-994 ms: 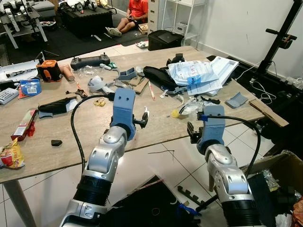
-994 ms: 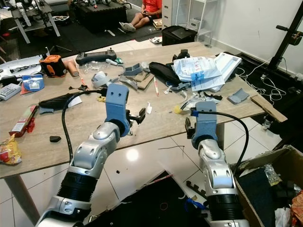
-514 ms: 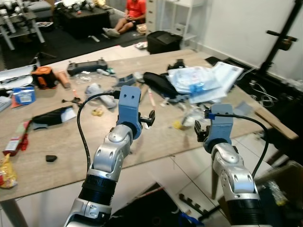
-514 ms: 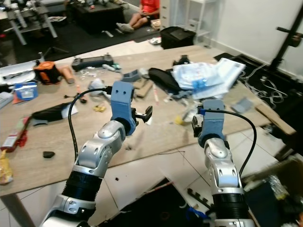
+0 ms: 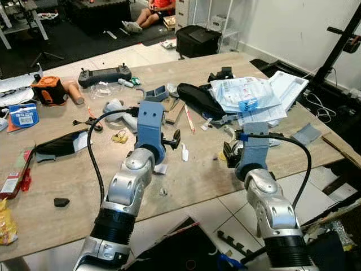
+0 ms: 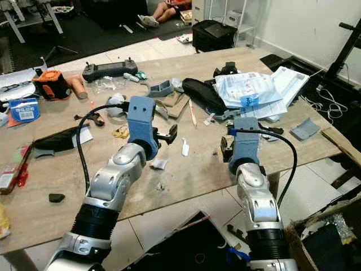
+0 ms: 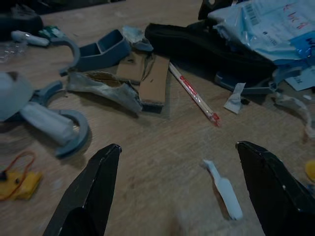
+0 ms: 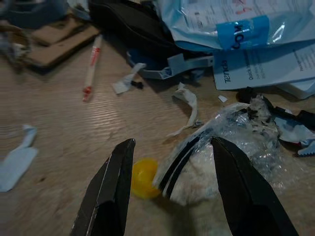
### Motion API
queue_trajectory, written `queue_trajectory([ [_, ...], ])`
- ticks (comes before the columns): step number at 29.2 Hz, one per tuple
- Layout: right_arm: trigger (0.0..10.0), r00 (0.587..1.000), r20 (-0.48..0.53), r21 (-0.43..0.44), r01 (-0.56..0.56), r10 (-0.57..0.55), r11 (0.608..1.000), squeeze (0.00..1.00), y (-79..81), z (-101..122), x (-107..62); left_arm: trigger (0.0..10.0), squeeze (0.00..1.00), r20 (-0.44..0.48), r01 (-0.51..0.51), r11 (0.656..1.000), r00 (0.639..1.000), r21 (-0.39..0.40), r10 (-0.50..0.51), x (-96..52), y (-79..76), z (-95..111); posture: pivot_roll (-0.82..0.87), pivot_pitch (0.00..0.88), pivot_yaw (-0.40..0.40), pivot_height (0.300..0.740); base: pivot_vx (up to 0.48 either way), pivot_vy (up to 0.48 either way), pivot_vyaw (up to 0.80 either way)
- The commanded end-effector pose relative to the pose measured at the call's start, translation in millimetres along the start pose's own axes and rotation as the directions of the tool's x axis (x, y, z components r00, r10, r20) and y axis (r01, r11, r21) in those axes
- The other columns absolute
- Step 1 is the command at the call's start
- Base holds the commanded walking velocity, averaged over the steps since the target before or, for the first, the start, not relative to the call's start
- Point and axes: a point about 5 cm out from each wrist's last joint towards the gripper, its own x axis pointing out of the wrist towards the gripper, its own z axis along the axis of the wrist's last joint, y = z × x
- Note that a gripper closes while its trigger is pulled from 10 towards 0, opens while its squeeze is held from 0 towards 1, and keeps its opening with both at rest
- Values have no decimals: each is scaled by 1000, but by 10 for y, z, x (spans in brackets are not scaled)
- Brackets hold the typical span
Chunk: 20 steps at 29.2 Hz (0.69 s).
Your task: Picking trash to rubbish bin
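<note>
The right gripper (image 8: pixel 170 189), fingers spread, is lining up on the crumpled plastic wrapper (image 8: pixel 231 147) near the desk's (image 5: pixel 73 175) front edge; next it needs lowering and closing. The left gripper (image 7: pixel 177 196) is hovering, likewise spread.

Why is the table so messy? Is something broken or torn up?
Bits look torn. A crumpled clear plastic wrapper lies beside a small yellow cap, right before the open right gripper. Torn white scraps and bent cardboard litter the table. The left gripper, also open, hovers by a small white scrap.
</note>
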Motion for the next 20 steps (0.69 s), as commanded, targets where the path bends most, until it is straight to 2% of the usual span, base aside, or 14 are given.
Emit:
queue_trajectory([
  [1, 10000, 1000, 4, 5, 0, 0, 1000, 0, -12, 3, -15, 10000, 0, 3, 0, 1000, 1000, 6, -1, -6, -9, -12, -42, 63, 28, 740, 0, 0, 0],
  [10, 10000, 1000, 14, -19, 22, -22, 1000, 0, -144, 64, 48, 10000, 0, -4, -12, 1000, 1000, 15, 12, -9, 11, -29, -38, 62, 21, 740, 0, 0, 0],
  [20, 10000, 999, 25, -18, 26, -26, 999, 0, -148, 89, 52, 10000, 0, -8, -28, 999, 1000, 18, 28, -7, 40, -34, -38, 62, 21, 740, 0, 0, 0],
])
